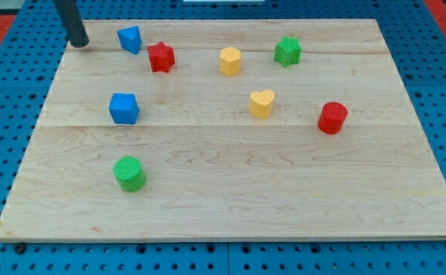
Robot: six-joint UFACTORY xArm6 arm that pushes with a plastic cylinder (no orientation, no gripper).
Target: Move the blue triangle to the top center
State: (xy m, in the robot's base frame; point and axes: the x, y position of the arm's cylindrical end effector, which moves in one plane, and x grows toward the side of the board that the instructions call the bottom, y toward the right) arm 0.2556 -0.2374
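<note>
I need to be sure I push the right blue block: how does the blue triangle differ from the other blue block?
The blue triangle sits near the view's top left, just right of my tip; the blue cube lies lower, toward the board's middle left. The triangle looks wedge-shaped with a pointed edge, the cube boxy. The triangle has the red star close on its right; the cube stands alone. Both share the same blue.

Pale wood-grain bench (231, 191). Dark rod, tip (79, 43). Blue triangle (130, 39), blue cube (123, 108). Red star (160, 56), red cylinder (332, 118). Yellow heart (261, 103), yellow block (230, 60). Green star (287, 50), green cylinder (129, 173).
</note>
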